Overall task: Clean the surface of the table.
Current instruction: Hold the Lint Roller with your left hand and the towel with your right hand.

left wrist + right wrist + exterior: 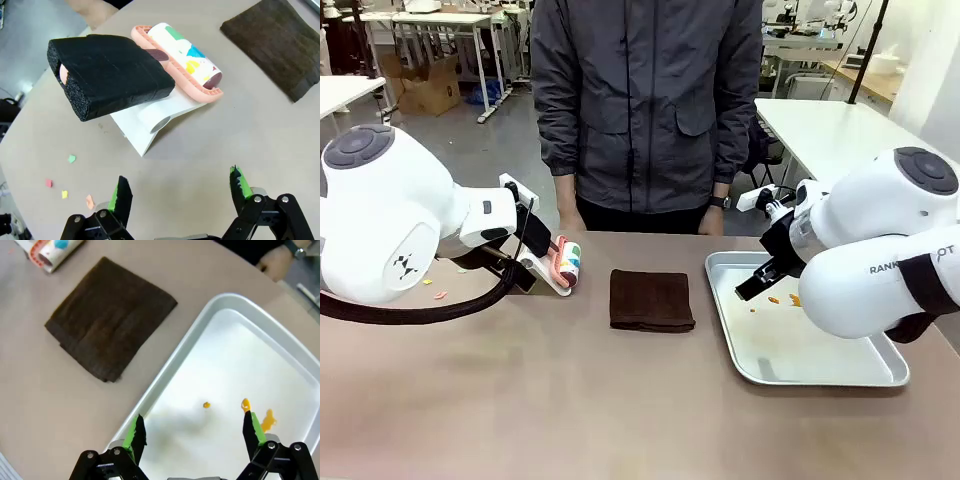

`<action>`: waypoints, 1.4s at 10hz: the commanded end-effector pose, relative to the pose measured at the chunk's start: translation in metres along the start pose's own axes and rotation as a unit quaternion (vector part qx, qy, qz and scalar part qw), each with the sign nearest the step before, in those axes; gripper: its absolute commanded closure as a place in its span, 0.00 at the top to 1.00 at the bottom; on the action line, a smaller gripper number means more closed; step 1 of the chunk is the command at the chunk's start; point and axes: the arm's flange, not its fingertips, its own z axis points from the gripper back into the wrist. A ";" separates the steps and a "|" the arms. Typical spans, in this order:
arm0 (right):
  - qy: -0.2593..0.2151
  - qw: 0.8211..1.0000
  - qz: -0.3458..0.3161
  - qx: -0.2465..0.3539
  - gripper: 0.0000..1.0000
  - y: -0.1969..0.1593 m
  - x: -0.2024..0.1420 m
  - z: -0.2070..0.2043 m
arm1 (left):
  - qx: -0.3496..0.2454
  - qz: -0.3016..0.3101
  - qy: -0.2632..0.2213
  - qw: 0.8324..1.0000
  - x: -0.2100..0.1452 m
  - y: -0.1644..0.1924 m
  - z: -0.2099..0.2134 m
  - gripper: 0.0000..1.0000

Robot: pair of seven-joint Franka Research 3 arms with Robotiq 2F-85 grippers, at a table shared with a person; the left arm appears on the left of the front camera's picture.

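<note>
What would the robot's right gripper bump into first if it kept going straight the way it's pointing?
Most likely the silver tray: the right gripper points down at its white floor, close to the orange crumbs, with open jaws. How far off is hard to tell.

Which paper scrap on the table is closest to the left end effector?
The orange scrap, just beside one finger of the left end effector. The yellow scrap, red scrap and green scrap lie farther off.
</note>
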 end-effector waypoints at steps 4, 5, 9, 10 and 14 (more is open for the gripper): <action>0.000 1.000 0.000 0.000 1.00 0.000 0.000 0.000 | 0.000 0.000 0.000 1.000 0.000 0.000 0.000 1.00; 0.000 1.000 0.000 0.000 1.00 0.000 0.000 0.000 | 0.000 0.000 0.000 1.000 0.000 0.000 0.000 1.00; 0.000 1.000 0.000 0.000 1.00 0.000 0.000 0.000 | 0.000 0.000 0.000 1.000 0.000 0.000 0.000 1.00; 0.000 1.000 0.000 0.000 1.00 0.000 0.000 0.000 | 0.000 0.000 0.000 1.000 0.000 0.000 0.000 1.00; 0.000 1.000 0.000 0.000 1.00 0.000 0.000 0.000 | 0.000 0.000 0.000 1.000 0.000 0.000 0.000 1.00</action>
